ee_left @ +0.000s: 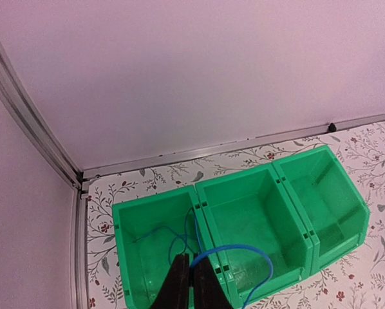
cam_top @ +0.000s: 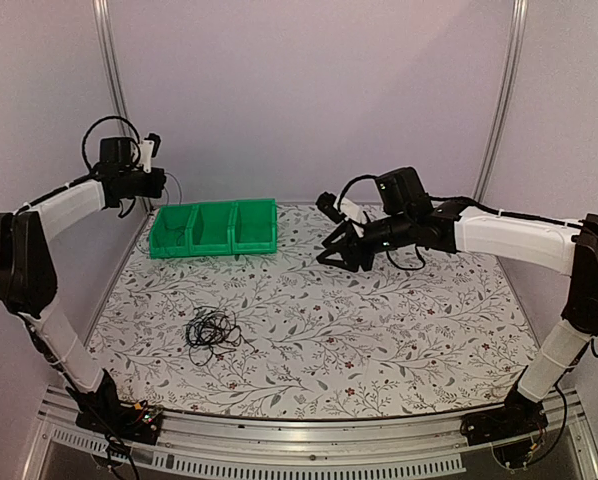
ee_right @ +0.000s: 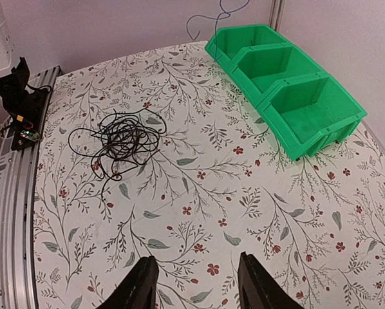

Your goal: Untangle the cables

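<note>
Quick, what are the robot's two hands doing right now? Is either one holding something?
Left gripper: shut on a thin blue cable.
Right gripper: open, holding nothing.

We are seeing the cables (ee_right: 118, 138) lying in a loose black tangle, well ahead of the right pincer (ee_right: 196, 283). One thin strand (ee_left: 234, 246) is looping out, pinched in the left pincer (ee_left: 191, 283).
</note>
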{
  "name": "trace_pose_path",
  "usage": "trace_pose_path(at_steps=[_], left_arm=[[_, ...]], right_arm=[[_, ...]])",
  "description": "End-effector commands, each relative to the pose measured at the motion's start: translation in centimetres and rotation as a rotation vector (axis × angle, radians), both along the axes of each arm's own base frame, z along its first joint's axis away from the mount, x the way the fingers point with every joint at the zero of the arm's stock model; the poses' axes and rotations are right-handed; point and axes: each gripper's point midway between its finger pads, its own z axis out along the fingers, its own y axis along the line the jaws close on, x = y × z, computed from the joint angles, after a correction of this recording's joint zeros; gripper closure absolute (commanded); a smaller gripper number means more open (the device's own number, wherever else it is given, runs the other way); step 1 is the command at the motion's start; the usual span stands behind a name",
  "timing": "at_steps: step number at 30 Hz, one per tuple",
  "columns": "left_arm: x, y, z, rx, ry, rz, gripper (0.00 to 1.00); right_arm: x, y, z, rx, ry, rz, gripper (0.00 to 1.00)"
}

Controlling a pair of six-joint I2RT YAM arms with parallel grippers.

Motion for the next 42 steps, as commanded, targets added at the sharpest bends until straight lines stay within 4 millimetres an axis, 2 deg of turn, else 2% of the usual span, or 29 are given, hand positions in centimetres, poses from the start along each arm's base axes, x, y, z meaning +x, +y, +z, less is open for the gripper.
trace_pose_path(at_steps=[1, 4, 6, 16, 21, 23, 28, 34, 38, 42], left_arm=[[1.9, 0.1, 1.6, 0.014, -0.036, -0.017, 1.0], [3.0, 0.1, 1.3, 0.015, -0.034, -0.024, 1.0], [3.8, 1.0, 0.9, 0.012, -0.031, -0.011, 1.0], [7.0, 2.7, -0.9, -0.04, -0.024, 0.007, 1.0], [9.0, 3.2, -0.5, -0.128, -0.057, -0.008, 1.0], [9.7, 3.4, -0.6, -0.212, -0.064, -0.004, 1.0], [11.0, 2.2, -0.9, -0.332, -0.084, -0.051, 0.99], [11.8, 1.9, -2.0, -0.353, -0.083, -0.039, 0.99], [12.5, 1.3, -2.1, -0.415, -0.095, -0.07, 0.98], [12.6, 1.5, -3.8, -0.428, -0.064, -0.036, 0.97]], right_arm=[[-0.1, -0.7, 0.3, -0.013, -0.018, -0.01, 0.54], [0.0, -0.6, 0.3, -0.013, -0.018, -0.008, 0.54], [0.2, -0.5, 0.2, -0.018, -0.021, -0.01, 0.54], [0.6, -0.6, -0.9, -0.047, -0.019, -0.02, 0.53], [0.5, -0.9, -1.6, -0.066, -0.017, -0.022, 0.53], [0.5, -0.8, -1.8, -0.069, -0.016, -0.02, 0.53], [0.5, -0.5, -2.3, -0.077, -0.019, -0.014, 0.53], [0.4, -0.7, -2.7, -0.092, -0.026, -0.013, 0.53], [0.1, -0.8, -3.1, -0.098, -0.016, -0.007, 0.53], [0.1, -0.6, -3.1, -0.098, -0.018, -0.003, 0.53]])
